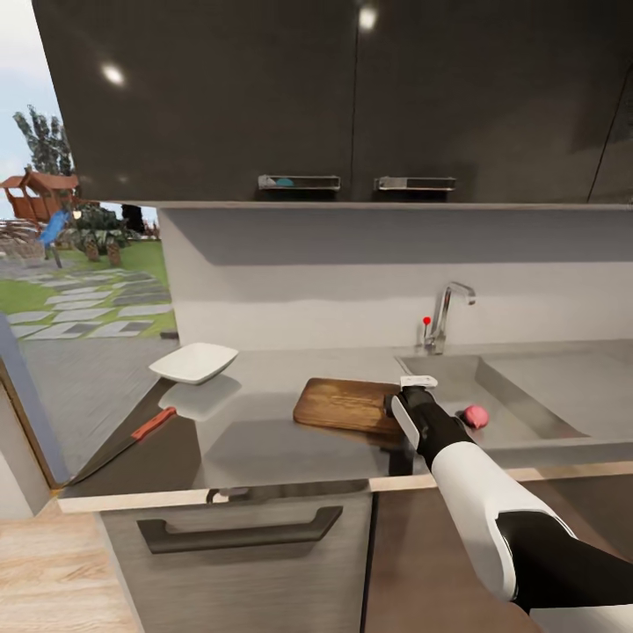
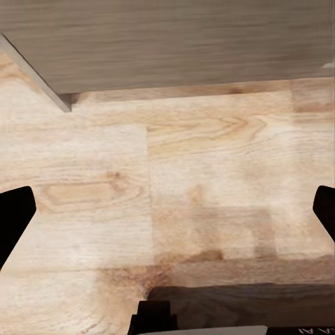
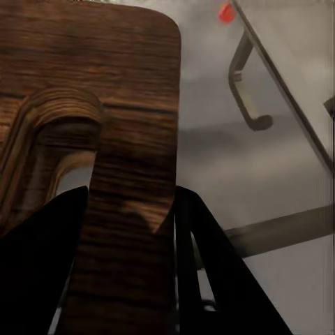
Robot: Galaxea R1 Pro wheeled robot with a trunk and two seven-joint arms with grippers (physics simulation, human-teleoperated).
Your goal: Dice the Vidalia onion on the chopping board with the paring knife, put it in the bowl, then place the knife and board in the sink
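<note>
The right hand (image 1: pixel 406 406) is gripping the near right end of the chopping board (image 1: pixel 345 404); in the right wrist view its two dark fingers (image 3: pixel 42 279) are bracketing the strip of wood beside the slot-shaped handle hole, with the board (image 3: pixel 105 105) running away from the camera. We are keeping the left hand (image 2: pixel 167 230) down over the wood plank floor (image 2: pixel 195 174), fingers spread wide with nothing between them.

We are judging the task to be at an early stage. The Vidalia onion (image 1: pixel 476 416) is sitting whole in the sink (image 1: pixel 527 387), at its near left part, just beside the right forearm. The paring knife (image 1: pixel 123 444) is lying untouched on the bench (image 1: pixel 255 440), well left of the board. The bowl (image 1: pixel 194 361) is standing empty at the back left. Dicing, transfer and clearing into the sink are all remaining.

The board is lying flat, long axis running left to right along the bench, handle end toward the sink. The knife is lying diagonally, red handle toward the back right, dark blade pointing toward the near left edge.
</note>
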